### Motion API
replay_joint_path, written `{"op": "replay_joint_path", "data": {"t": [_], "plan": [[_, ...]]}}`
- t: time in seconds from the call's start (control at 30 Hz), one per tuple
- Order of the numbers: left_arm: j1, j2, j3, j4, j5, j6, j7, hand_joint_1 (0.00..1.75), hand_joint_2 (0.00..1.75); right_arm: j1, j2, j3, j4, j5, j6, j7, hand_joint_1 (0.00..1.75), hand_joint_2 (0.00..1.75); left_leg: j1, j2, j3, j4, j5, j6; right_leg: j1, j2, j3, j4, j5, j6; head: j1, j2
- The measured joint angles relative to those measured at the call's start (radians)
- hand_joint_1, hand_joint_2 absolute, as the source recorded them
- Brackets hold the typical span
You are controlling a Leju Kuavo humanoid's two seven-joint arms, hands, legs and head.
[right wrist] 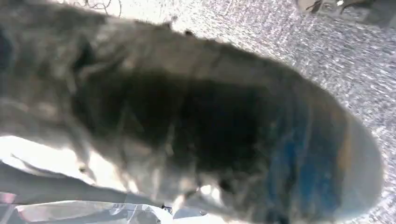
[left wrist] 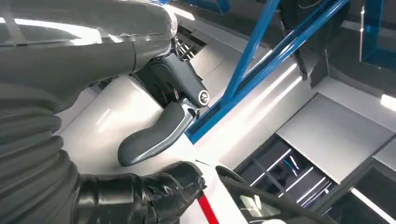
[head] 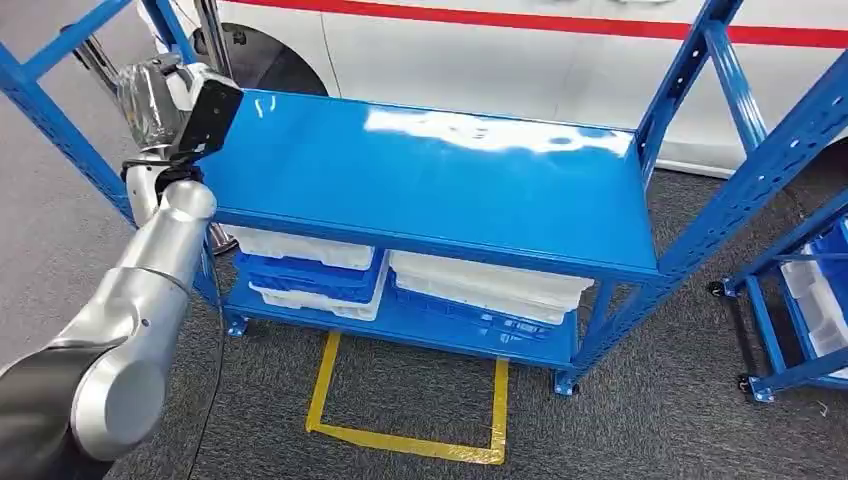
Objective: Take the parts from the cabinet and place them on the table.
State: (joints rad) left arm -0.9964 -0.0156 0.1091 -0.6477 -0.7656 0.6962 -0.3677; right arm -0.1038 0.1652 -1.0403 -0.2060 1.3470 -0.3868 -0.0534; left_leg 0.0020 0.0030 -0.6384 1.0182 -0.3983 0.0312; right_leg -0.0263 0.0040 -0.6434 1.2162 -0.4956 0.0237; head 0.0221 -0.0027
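Head view: a blue metal shelving unit [head: 430,180] stands on dark grey carpet [head: 640,420], its glossy top shelf reflecting light. On the lower shelf, white and blue trays [head: 400,280] sit stacked in two piles side by side. A yellow tape outline [head: 410,440] marks the floor in front of the unit. Behind it is a white vehicle body with a red stripe [head: 560,20]. A second blue rack [head: 800,290] stands off to the right. The silver left arm rises at the left, and the left hand [head: 165,100] is lifted at the unit's far left corner, just beside the top shelf. Clear wrap covers the hand and no part is seen in it, though the grip itself is hard to make out here.

Left wrist view: the left hand's grey thumb [left wrist: 154,135] curves inward, and dark fingers [left wrist: 182,79] lie by the hand's own large smooth grey body wrapped in clear film, and the hand is holding no part. Blue frame bars [left wrist: 261,60] and the white vehicle lie beyond the hand.

Right wrist view: a heavily blurred dark shape lies over speckled grey carpet. I cannot tell how the right hand lies.
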Motion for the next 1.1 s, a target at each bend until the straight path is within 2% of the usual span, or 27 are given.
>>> {"op": "replay_joint_path", "data": {"t": [0.03, 0.07, 0.1, 0.17, 0.2, 0.23, 0.27, 0.33, 0.37, 0.4, 0.43, 0.47, 0.53, 0.57, 0.6, 0.63, 0.7, 0.73, 0.77, 0.8, 0.87, 0.9, 0.93, 1.0, 1.03, 1.07, 1.1], "plan": [[0.0, 0.0, 0.0, -0.004, 0.001, 0.0, 0.0, 1.75, 1.75, 0.0, 0.0, 0.0, 0.0, 0.0, 0.0, 0.0, 0.0, 0.0, 0.002, 0.0, -0.012, 0.013, 0.002, -0.004, -0.005, 0.0, 0.054, -0.077, 0.01, 0.003, 0.0, 0.0], [0.0, 0.0, 0.0, -0.012, 0.001, 0.001, 0.0, 1.75, 1.75, -0.002, 0.001, 0.0, 0.0, 0.0, 0.0, 0.0, 0.0, 0.0, 0.0, -0.001, -0.027, 0.02, 0.006, -0.011, -0.003, 0.003, 0.081, -0.126, -0.039, 0.005, 0.001, 0.0], [0.0, 0.002, 0.0, -0.016, 0.001, 0.001, -0.001, 1.75, 1.75, -0.002, 0.003, 0.0, 0.0, 0.0, -0.001, 0.0, 0.0, 0.0, -0.003, -0.002, -0.033, 0.028, 0.01, -0.016, 0.006, 0.005, 0.078, -0.13, -0.025, -0.011, -0.003, 0.0], [0.0, 0.002, 0.0, -0.017, 0.001, 0.001, -0.001, 1.75, 1.75, 0.0, 0.003, 0.0, 0.0, 0.0, -0.001, 0.001, 0.0, 0.0, -0.004, -0.004, -0.034, 0.026, 0.024, -0.028, 0.006, 0.005, 0.071, -0.132, -0.02, -0.019, -0.003, 0.0], [0.004, 0.001, 0.0, -0.017, 0.002, 0.001, -0.002, 1.75, 1.75, 0.0, 0.003, 0.0, 0.0, 0.0, -0.002, 0.001, 0.0, 0.0, 0.0, -0.004, -0.034, 0.023, 0.032, -0.036, 0.011, 0.005, 0.068, -0.134, -0.013, -0.03, -0.001, 0.0], [0.008, 0.002, 0.0, -0.017, 0.003, 0.001, -0.002, 1.75, 1.75, 0.001, 0.004, 0.0, 0.0, 0.0, -0.002, 0.001, 0.0, 0.0, 0.005, -0.006, -0.039, 0.028, 0.028, -0.039, 0.005, 0.002, 0.06, -0.144, 0.0, -0.043, -0.002, 0.0], [0.012, 0.005, 0.0, -0.018, 0.004, 0.001, -0.002, 1.75, 1.75, -0.003, 0.004, 0.0, 0.0, 0.0, -0.002, 0.002, 0.0, 0.0, 0.006, -0.005, -0.052, 0.05, -0.014, -0.044, 0.006, -0.002, 0.053, -0.145, 0.012, -0.051, -0.002, 0.0], [0.011, 0.007, 0.0, -0.021, 0.005, 0.001, -0.003, 1.75, 1.75, -0.004, 0.004, 0.0, 0.0, 0.001, -0.003, 0.002, 0.0, 0.0, 0.007, -0.005, -0.086, 0.174, -0.136, -0.051, 0.011, -0.001, 0.024, -0.147, 0.036, -0.06, -0.005, 0.0], [0.012, 0.007, 0.0, -0.022, 0.005, 0.001, -0.003, 1.75, 1.75, -0.004, 0.004, 0.0, 0.0, 0.001, -0.003, 0.002, 0.0, 0.0, 0.007, -0.005, -0.101, 0.244, -0.179, -0.052, 0.014, -0.002, 0.009, -0.147, 0.047, -0.061, -0.005, 0.0], [0.015, 0.007, 0.0, -0.022, 0.005, 0.001, -0.003, 1.75, 1.75, -0.003, 0.004, 0.0, 0.0, 0.002, -0.003, 0.002, 0.0, 0.0, 0.007, -0.005, -0.107, 0.301, -0.199, -0.05, 0.017, -0.003, -0.007, -0.147, 0.058, -0.062, -0.005, 0.0], [0.02, 0.007, 0.0, -0.022, 0.005, 0.002, -0.003, 1.75, 1.75, -0.002, 0.004, 0.0, 0.0, 0.002, -0.003, 0.002, 0.0, 0.0, 0.006, -0.006, -0.097, 0.322, -0.189, -0.046, 0.02, -0.004, -0.022, -0.146, 0.07, -0.064, -0.005, 0.0], [0.024, 0.008, 0.0, -0.022, 0.006, 0.001, -0.003, 1.75, 1.75, -0.002, 0.004, 0.0, 0.0, 0.002, -0.003, 0.002, 0.0, 0.0, 0.004, -0.006, -0.07, 0.306, -0.159, -0.04, 0.022, -0.005, -0.037, -0.146, 0.081, -0.064, -0.005, 0.0], [0.025, 0.009, 0.0, -0.026, 0.006, 0.001, -0.003, 1.75, 1.75, -0.002, 0.006, 0.0, 0.0, 0.003, -0.003, 0.002, 0.0, 0.0, -0.007, -0.006, 0.033, 0.183, -0.101, -0.023, 0.023, -0.005, -0.059, -0.146, 0.103, -0.063, -0.005, 0.0], [0.022, 0.009, 0.0, -0.033, 0.006, 0.002, -0.003, 1.75, 1.75, -0.003, 0.008, 0.0, 0.0, 0.003, -0.003, 0.002, 0.0, 0.0, -0.017, -0.006, 0.1, 0.099, -0.107, -0.012, 0.022, -0.005, -0.065, -0.146, 0.112, -0.063, -0.005, 0.0], [0.014, 0.01, 0.0, -0.041, 0.006, 0.002, -0.004, 1.75, 1.75, -0.003, 0.01, 0.0, 0.0, 0.003, -0.003, 0.002, 0.0, 0.0, -0.022, -0.003, 0.156, 0.006, -0.142, -0.002, 0.026, -0.005, -0.071, -0.146, 0.121, -0.058, -0.005, 0.0], [0.008, 0.01, 0.0, -0.045, 0.006, 0.002, -0.005, 1.75, 1.75, -0.003, 0.012, 0.0, 0.0, 0.004, -0.004, 0.002, 0.0, 0.0, -0.022, -0.002, 0.155, -0.004, -0.144, -0.009, 0.022, -0.007, -0.071, -0.154, 0.134, -0.052, -0.003, 0.0], [-0.001, 0.012, 0.0, -0.045, 0.006, 0.002, -0.005, 1.75, 1.75, -0.004, 0.013, 0.0, 0.0, 0.004, -0.005, 0.002, 0.0, 0.0, -0.027, -0.004, 0.147, -0.013, -0.123, 0.003, 0.016, -0.007, -0.068, -0.171, 0.16, -0.042, -0.006, 0.0], [0.0, 0.013, 0.0, -0.045, 0.007, 0.002, -0.005, 1.75, 1.75, -0.002, 0.014, 0.0, 0.0, 0.004, -0.006, 0.002, 0.0, 0.0, -0.026, 0.0, 0.146, -0.035, -0.099, 0.007, 0.02, -0.005, -0.066, -0.185, 0.174, -0.035, -0.006, 0.0], [0.004, 0.012, 0.0, -0.045, 0.009, 0.002, -0.005, 1.75, 1.75, -0.002, 0.013, 0.0, 0.0, 0.004, -0.006, 0.002, 0.0, 0.0, -0.016, 0.009, 0.146, -0.049, -0.077, 0.009, 0.018, -0.001, -0.077, -0.174, 0.149, -0.034, -0.004, 0.0], [0.004, 0.012, 0.0, -0.045, 0.009, 0.001, -0.005, 1.75, 1.75, -0.002, 0.013, 0.0, 0.0, 0.004, -0.008, 0.002, 0.0, 0.0, -0.019, 0.006, 0.135, -0.059, -0.061, 0.015, 0.023, 0.001, -0.09, -0.142, 0.087, -0.03, -0.004, 0.0], [0.003, 0.011, 0.0, -0.045, 0.01, 0.001, -0.005, 1.75, 1.75, -0.001, 0.013, 0.0, 0.0, 0.004, -0.008, 0.002, 0.0, 0.0, -0.019, 0.006, 0.098, -0.056, -0.033, 0.015, 0.019, 0.0, -0.123, 0.001, -0.037, -0.025, -0.002, 0.0], [0.003, 0.013, 0.0, -0.045, 0.011, 0.001, -0.003, 1.75, 1.75, 0.0, 0.013, 0.0, 0.0, 0.004, -0.008, 0.002, 0.0, 0.0, -0.019, 0.007, 0.08, -0.053, -0.021, 0.014, 0.018, -0.001, -0.133, 0.068, -0.06, -0.021, -0.003, 0.0], [0.003, 0.014, 0.0, -0.045, 0.013, 0.001, -0.003, 1.75, 1.75, 0.001, 0.013, 0.0, 0.0, 0.005, -0.008, 0.002, 0.0, 0.0, -0.018, 0.007, 0.062, -0.048, -0.01, 0.012, 0.015, -0.001, -0.135, 0.114, -0.052, -0.017, -0.002, 0.0], [0.007, 0.014, 0.0, -0.045, 0.016, 0.001, -0.003, 1.75, 1.75, -0.001, 0.012, 0.0, 0.0, 0.006, -0.009, 0.002, 0.0, 0.0, -0.014, 0.007, 0.023, -0.035, 0.008, 0.004, 0.006, -0.002, -0.087, 0.097, 0.027, -0.008, -0.002, 0.0], [0.007, 0.015, 0.0, -0.045, 0.018, 0.001, -0.003, 1.75, 1.75, -0.002, 0.011, 0.0, 0.0, 0.006, -0.01, 0.002, 0.0, 0.0, -0.01, 0.007, 0.002, -0.022, 0.014, -0.002, 0.001, -0.003, -0.034, 0.036, 0.05, -0.003, -0.002, 0.0], [0.006, 0.016, 0.0, -0.045, 0.019, 0.001, -0.003, 1.75, 1.75, -0.003, 0.012, 0.0, 0.0, 0.008, -0.011, 0.002, 0.0, 0.0, -0.007, 0.006, -0.014, -0.005, 0.018, -0.007, -0.005, -0.003, 0.032, -0.049, 0.036, 0.002, -0.002, 0.0], [0.005, 0.017, 0.0, -0.049, 0.02, 0.001, -0.003, 1.75, 1.75, -0.005, 0.012, 0.0, 0.0, 0.008, -0.011, 0.002, 0.0, 0.0, -0.009, 0.006, -0.034, 0.01, 0.019, -0.013, 0.002, 0.001, 0.085, -0.129, -0.019, 0.006, -0.002, 0.0]]}}
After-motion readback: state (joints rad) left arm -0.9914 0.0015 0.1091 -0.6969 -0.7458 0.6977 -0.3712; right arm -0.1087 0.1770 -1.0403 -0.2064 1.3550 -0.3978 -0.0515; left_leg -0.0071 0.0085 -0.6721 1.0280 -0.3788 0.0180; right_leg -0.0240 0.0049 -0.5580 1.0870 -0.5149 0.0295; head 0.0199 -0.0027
